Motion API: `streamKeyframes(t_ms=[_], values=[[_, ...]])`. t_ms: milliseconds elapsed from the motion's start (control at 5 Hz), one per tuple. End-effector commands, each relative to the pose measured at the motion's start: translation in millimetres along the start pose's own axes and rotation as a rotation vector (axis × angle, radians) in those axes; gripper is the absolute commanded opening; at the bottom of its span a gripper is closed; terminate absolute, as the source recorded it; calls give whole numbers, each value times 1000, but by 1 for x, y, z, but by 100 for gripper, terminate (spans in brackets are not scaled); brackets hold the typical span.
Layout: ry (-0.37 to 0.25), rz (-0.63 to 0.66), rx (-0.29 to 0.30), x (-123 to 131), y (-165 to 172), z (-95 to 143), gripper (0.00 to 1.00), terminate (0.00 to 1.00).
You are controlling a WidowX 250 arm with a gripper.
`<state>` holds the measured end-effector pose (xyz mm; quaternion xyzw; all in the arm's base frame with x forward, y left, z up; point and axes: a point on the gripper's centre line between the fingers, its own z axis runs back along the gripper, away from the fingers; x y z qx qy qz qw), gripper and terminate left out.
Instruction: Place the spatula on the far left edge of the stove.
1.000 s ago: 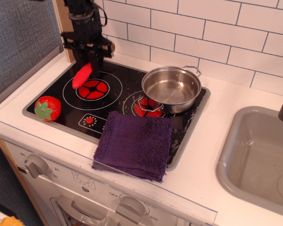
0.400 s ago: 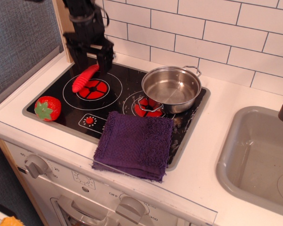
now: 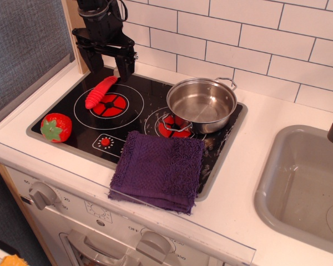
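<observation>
The spatula (image 3: 99, 92) lies flat on the black stove (image 3: 139, 108), on the left part of the back-left burner ring. Only its ribbed red handle shows; its silver head is hidden under my gripper. My gripper (image 3: 106, 65) hangs above the back-left corner of the stove, just above and behind the spatula's far end. Its two black fingers (image 3: 122, 65) are spread apart and hold nothing.
A red strawberry toy (image 3: 56, 127) sits at the stove's front-left corner. A steel pot (image 3: 201, 103) stands on the right burner. A purple towel (image 3: 158, 169) covers the stove's front edge. A grey sink (image 3: 302, 188) is at the right. A tiled wall stands behind.
One second ago my gripper held the spatula slanted over the burner. It then let go, the spatula came to lie flat on the stove, and the open gripper rose.
</observation>
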<state>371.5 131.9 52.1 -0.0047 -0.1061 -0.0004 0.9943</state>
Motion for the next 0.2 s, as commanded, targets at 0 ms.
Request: streamKeyframes(t_ms=[0], values=[[-68,-17,25,9,-4,28,100,100]])
